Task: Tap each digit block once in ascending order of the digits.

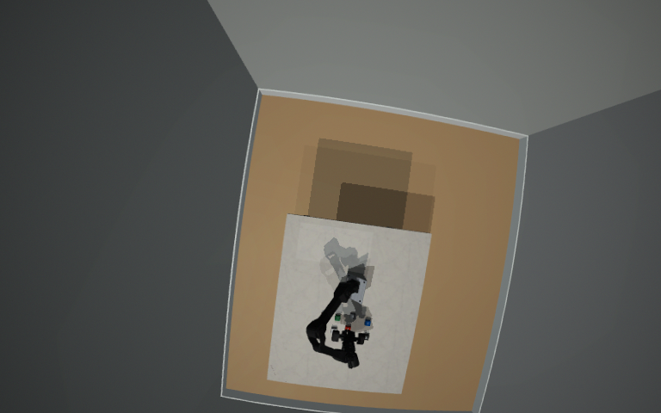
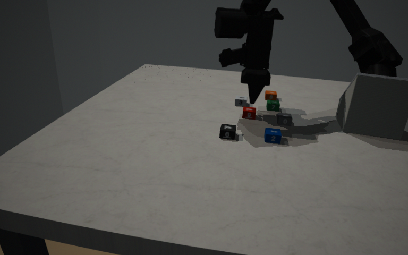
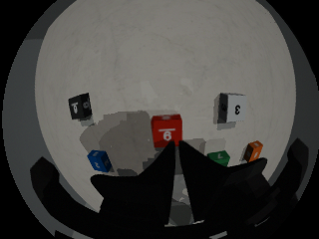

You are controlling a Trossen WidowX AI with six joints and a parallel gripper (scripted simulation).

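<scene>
My gripper (image 2: 253,103) (image 3: 176,144) is shut and empty. Its tips are just above the red block with 9 (image 2: 248,113) (image 3: 166,130) (image 1: 348,328), close to its edge; contact cannot be told. The white block with 3 (image 2: 240,101) (image 3: 234,107) and black block with 6 (image 2: 227,132) (image 3: 80,107) stand to either side. The blue block with 2 (image 2: 272,136) (image 3: 99,160), grey block with 0 (image 2: 284,119), green block with 7 (image 2: 272,105) (image 3: 219,158) and orange block with 8 (image 2: 270,95) (image 3: 254,150) stand nearer the arm's base. In the top view the arm hides the orange block.
A grey angular stand (image 2: 375,105) is at the right of the exterior view, beside the arm's base. The pale table (image 2: 120,180) (image 1: 390,360) carries the blocks, and its near edge shows in the exterior view. The arm's shadow falls across part of the block group.
</scene>
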